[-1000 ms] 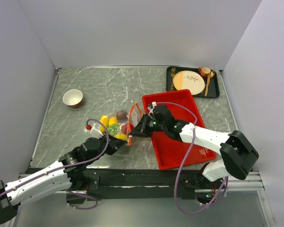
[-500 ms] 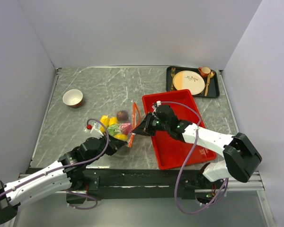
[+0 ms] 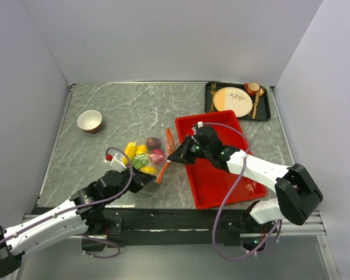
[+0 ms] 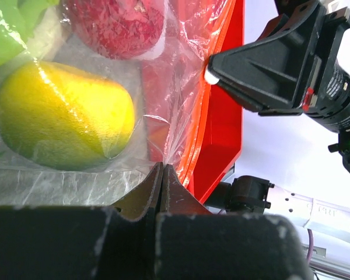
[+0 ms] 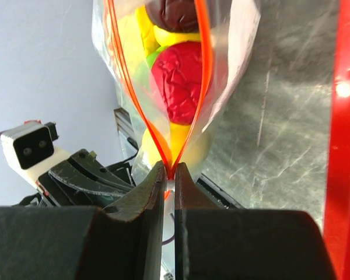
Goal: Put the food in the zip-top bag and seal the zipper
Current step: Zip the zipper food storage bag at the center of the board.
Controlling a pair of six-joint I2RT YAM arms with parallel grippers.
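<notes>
The food sits inside the zip-top bag: a red piece, yellow pieces, a green one and a dark one show through the film. The bag lies on the table just left of the red tray, mouth toward the tray. The zipper is not sealed. In my right wrist view its two orange tracks bow apart into a lens and meet only at my fingertips. My right gripper is closed down to a narrow slit on that meeting point, pinching the zipper partway along. A small white piece there is probably the slider. My left gripper is fully closed on a fold of bag film at the near corner, next to a yellow fruit.

Procedure, as I judge it: hold the left pinch fixed as the anchor, so the strip stays taut. Draw the right pinch along the strip in a straight line, low over the table and away from the tray wall. Keep the pinch firm enough to mate the tracks, not tight enough to jam. Watch the red piece near the mouth, as film bulging there could stop the tracks from meeting.
</notes>
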